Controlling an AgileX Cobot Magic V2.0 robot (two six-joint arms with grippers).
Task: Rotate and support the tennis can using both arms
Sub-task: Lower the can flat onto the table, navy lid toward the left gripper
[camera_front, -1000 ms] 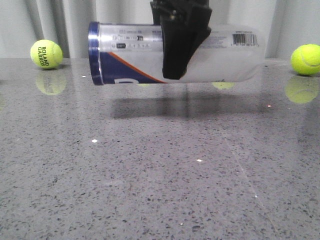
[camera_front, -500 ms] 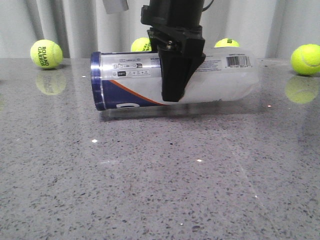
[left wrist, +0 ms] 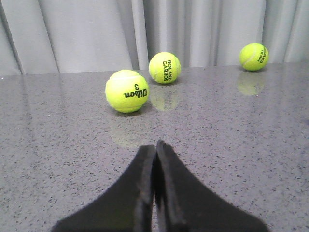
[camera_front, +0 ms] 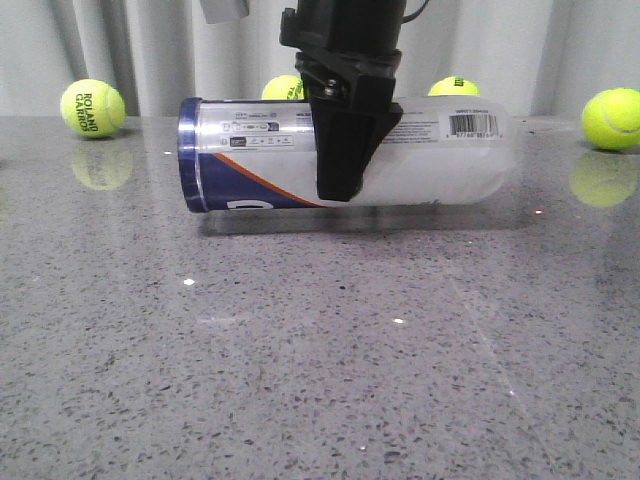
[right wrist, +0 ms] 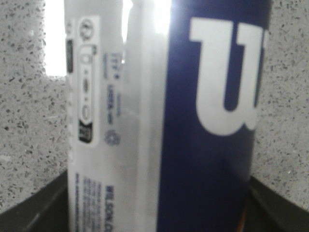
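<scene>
In the front view, the tennis can [camera_front: 345, 152] is seen held on its side just above the grey speckled counter [camera_front: 320, 350], its navy rim to the left and a barcode near its clear right end. It is clamped across the middle by the right gripper [camera_front: 340, 160], which comes down from above. "ROLAND GARROS" is read on a tennis ball [camera_front: 92, 108] at the far left; another ball [camera_front: 611, 119] sits far right. In the left wrist view, the left gripper [left wrist: 154, 193] is shown pressed together, holding nothing, above the counter; a ball marked "Wilson 3" [left wrist: 127, 91] lies ahead. In the right wrist view, large white letters on navy and small "WILSON" print are seen on the can.
</scene>
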